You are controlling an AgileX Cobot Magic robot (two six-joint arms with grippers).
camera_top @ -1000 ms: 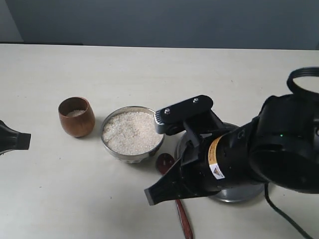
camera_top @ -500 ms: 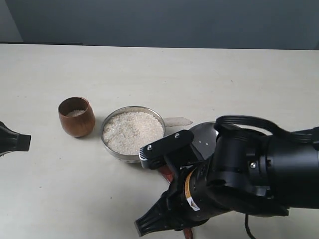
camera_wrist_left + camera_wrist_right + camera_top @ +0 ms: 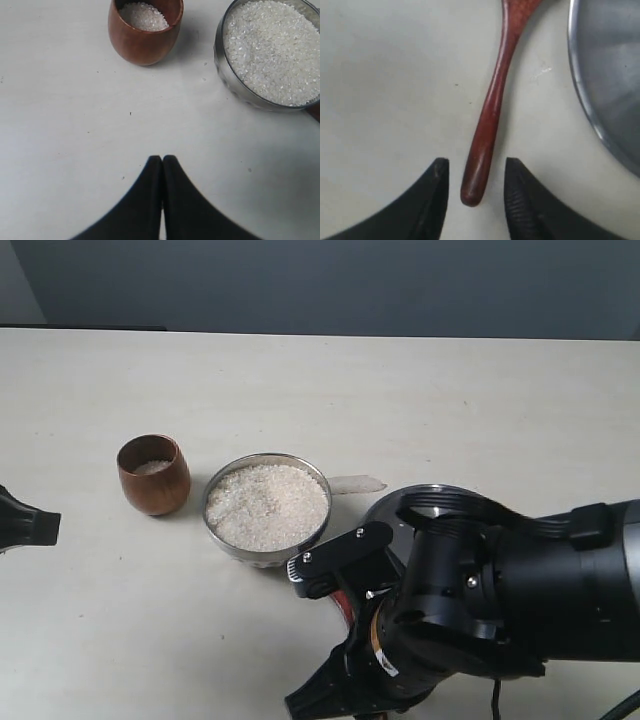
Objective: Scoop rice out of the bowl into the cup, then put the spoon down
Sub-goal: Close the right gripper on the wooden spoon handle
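Note:
The steel bowl (image 3: 248, 554) holds a heap of white rice (image 3: 267, 505) at the middle of the table. The brown wooden cup (image 3: 153, 478) stands just left of it with a little rice (image 3: 145, 15) inside. The reddish wooden spoon (image 3: 491, 112) lies flat on the table beside the plate. My right gripper (image 3: 476, 169) is open, and its fingers straddle the handle's end without touching it. In the exterior view my right arm hides nearly all of the spoon. My left gripper (image 3: 162, 161) is shut and empty, hovering short of the cup (image 3: 142, 42) and the bowl (image 3: 226, 72).
A flat steel plate (image 3: 612, 65) lies right of the spoon, mostly under my right arm (image 3: 480, 610) in the exterior view. A small pale scrap (image 3: 356, 483) lies just right of the bowl. The left gripper (image 3: 25, 522) shows at the left edge.
My right arm has swung down and toward the table's near edge, over the spoon's handle, and now covers the spoon and most of the plate. The left gripper, cup and bowl stayed put.

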